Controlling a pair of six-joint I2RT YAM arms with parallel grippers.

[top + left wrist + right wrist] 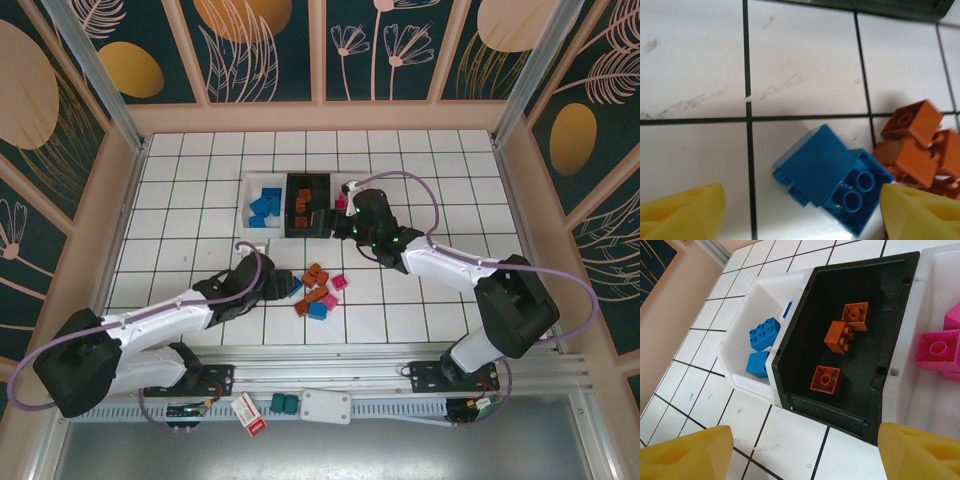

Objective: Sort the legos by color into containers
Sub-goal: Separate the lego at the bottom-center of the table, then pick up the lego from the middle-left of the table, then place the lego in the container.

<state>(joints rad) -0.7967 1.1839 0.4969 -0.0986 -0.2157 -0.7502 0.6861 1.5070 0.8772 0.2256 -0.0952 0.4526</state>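
A: Any text on that red-and-white tag (250, 413)?
B: Too small to read. The left gripper (800, 212) gapes either side of a blue lego (830, 175) on the tiles (805, 60); the right gripper (805, 450) hangs wide and empty near the black container (880, 290) holding orange legos (826, 379).

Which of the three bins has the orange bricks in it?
The black bin, in the middle, holds the orange bricks. The left white bin holds blue bricks, the right white bin pink bricks.
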